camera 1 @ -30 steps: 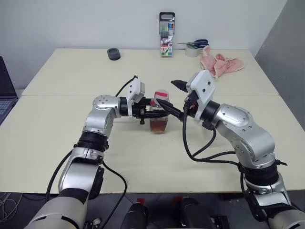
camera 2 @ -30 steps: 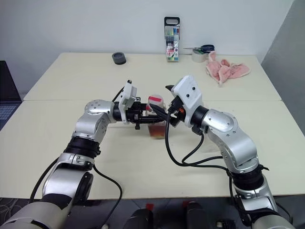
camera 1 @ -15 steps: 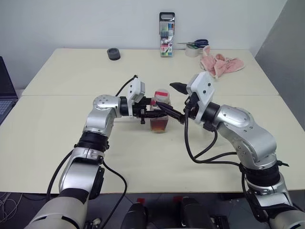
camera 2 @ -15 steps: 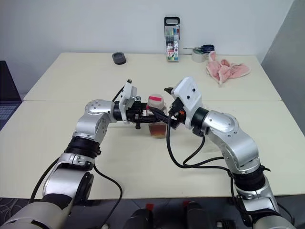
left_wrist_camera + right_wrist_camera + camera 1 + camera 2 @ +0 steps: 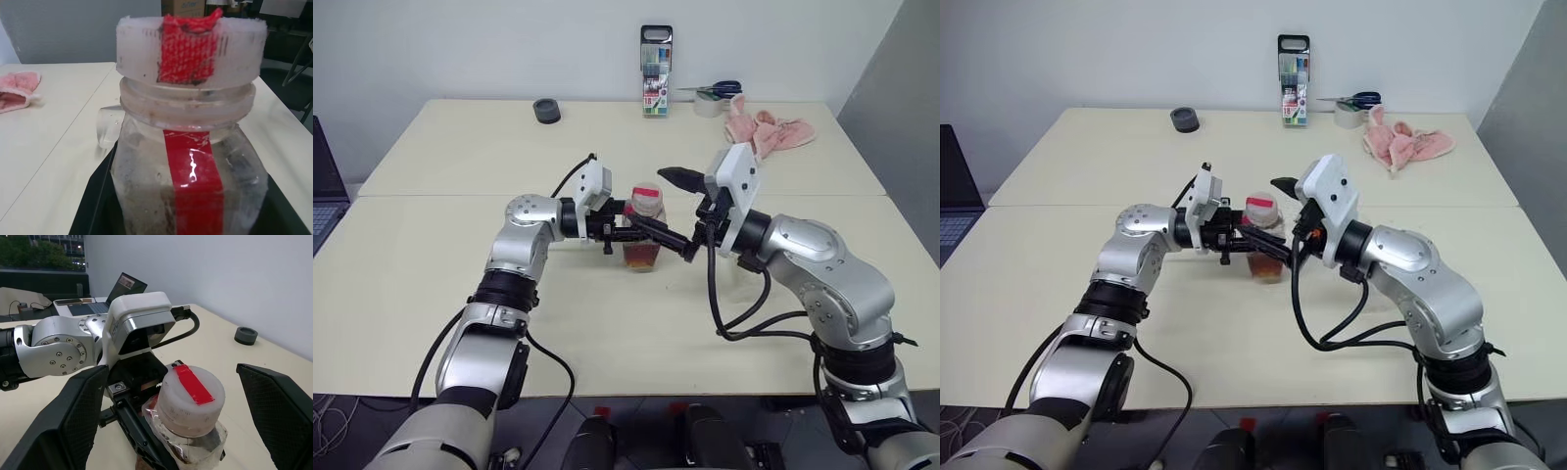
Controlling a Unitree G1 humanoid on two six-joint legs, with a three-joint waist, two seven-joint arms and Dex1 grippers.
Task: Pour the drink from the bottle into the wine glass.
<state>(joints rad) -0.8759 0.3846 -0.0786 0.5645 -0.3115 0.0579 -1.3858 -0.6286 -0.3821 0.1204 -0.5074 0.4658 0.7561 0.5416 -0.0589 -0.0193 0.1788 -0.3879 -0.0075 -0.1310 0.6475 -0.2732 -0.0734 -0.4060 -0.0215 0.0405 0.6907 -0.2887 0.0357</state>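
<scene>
Near the middle of the head view we see the bottle point(image 5: 644, 230), a small clear plastic one with a squarish body, a red strip running up its side and a white cap crossed by a red band; the amber, tea-like drink point(image 5: 642, 257) fills only its lower part. The left gripper point(image 5: 628, 221) reaches in from the left and has its black fingers clamped tight on the bottle, which stands upright over the table point(image 5: 460, 284). The right gripper point(image 5: 685, 211) sits just right of the cap with its fingers spread wide on either side, holding nothing. The table is pale cream, made of two tops butted together. Along the top of the frame, against a plain white wall, stand a marker case point(image 5: 656, 85), a dark round object point(image 5: 546, 110), scissors on a tape roll point(image 5: 712, 98) and a crumpled pink cloth point(image 5: 762, 130).
</scene>
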